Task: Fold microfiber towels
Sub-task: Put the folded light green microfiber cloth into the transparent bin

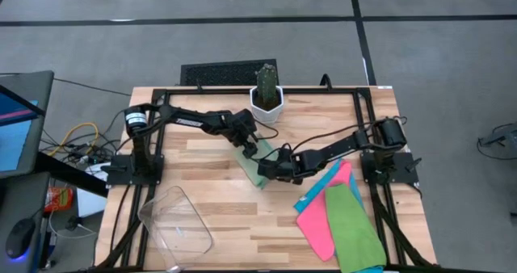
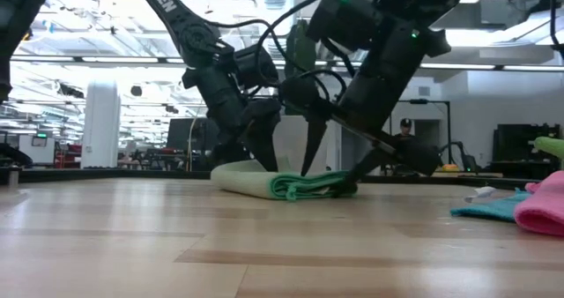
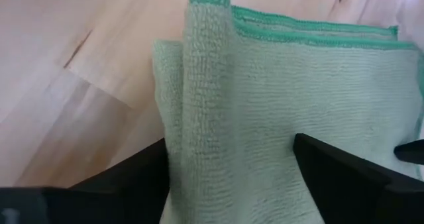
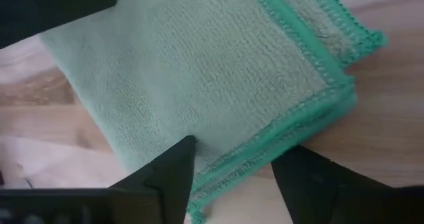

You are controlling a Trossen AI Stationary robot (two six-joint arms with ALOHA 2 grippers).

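A light green microfiber towel [image 1: 254,173], folded into a narrow pad of several layers, lies flat on the wooden table near its middle [image 2: 291,186]. My left gripper [image 1: 249,144] stands open over its far end, one finger on either side of a raised fold [image 3: 205,98]. My right gripper [image 1: 276,165] stands open at the towel's near right, its fingers either side of the hemmed edges [image 4: 291,118]. Both point steeply down. More towels, pink [image 1: 317,221], green [image 1: 357,231] and blue [image 1: 334,179], lie overlapping at the near right. My left gripper's fingers [image 3: 334,168] come from above on either side of the towel's raised fold; whether they touch the cloth I cannot tell. My right gripper's fingers [image 4: 173,171] reach down astride the stacked hemmed edges at the towel's corner; whether they touch I cannot tell.
A white pot with a cactus [image 1: 266,100] stands at the far edge behind the left gripper. A clear plastic bin [image 1: 174,221] lies at the near left. Black frame rails [image 1: 365,119] run along the table's sides. Bare wood lies between bin and towel.
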